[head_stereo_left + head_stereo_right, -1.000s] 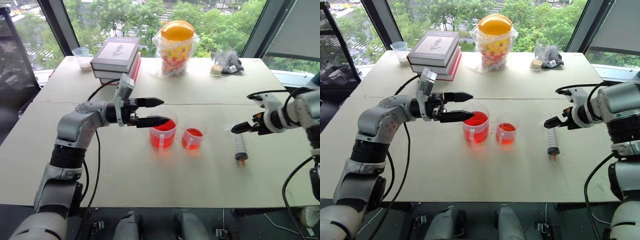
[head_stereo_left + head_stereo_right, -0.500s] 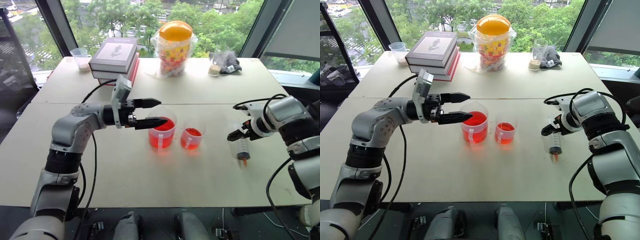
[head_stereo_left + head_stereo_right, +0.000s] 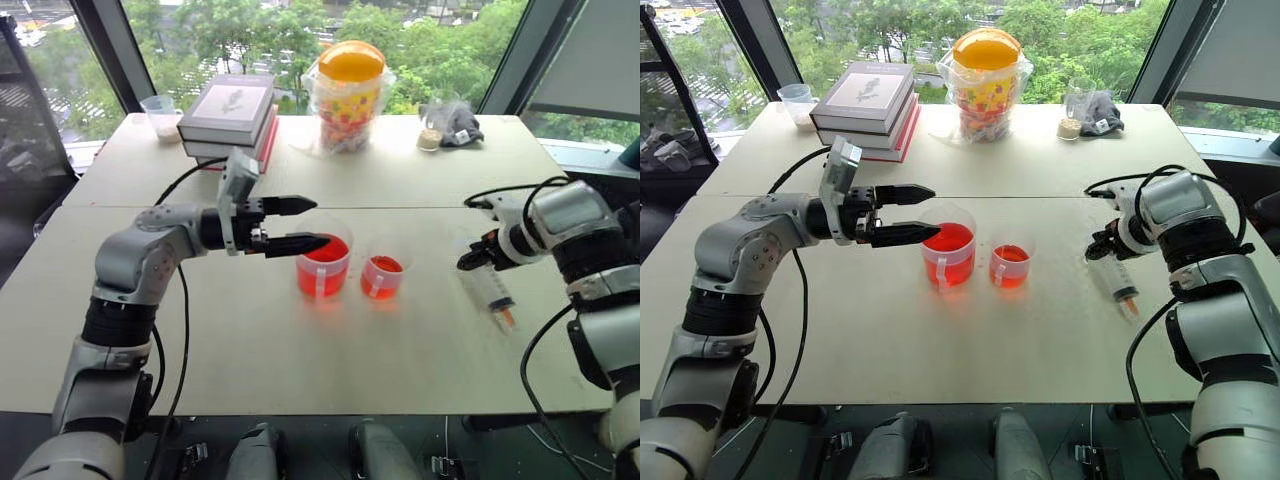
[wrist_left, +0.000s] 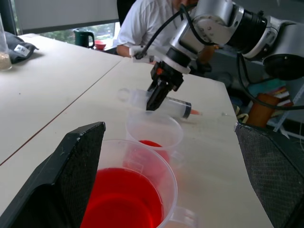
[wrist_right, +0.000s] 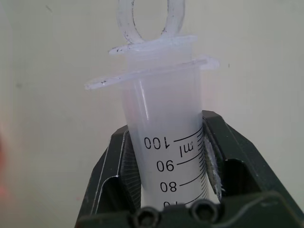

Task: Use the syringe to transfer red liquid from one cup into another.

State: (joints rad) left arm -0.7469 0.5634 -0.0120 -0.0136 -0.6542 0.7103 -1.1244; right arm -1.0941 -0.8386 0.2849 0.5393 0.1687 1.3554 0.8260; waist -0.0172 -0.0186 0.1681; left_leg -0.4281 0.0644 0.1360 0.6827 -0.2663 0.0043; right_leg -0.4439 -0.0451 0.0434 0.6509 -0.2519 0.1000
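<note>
1. Clear plastic syringe [image 3: 1114,277] lies right of the taller cup [image 3: 949,254], pinched near its flange by the right gripper [image 3: 1102,250].
2. Left gripper [image 3: 910,218] hovers spread beside the taller cup.
3. Smooth barrel may slip or swing during lifting.

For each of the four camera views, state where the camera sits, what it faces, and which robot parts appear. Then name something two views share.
Left eye, right eye: on the head, looking down over the table; both arms show.
Left wrist: along the open left gripper, over the larger cup and smaller cup, toward the right gripper.
Right wrist: along its fingers, shut on the syringe.
Shared: left wrist and left eye both show the syringe in the right gripper.
</note>
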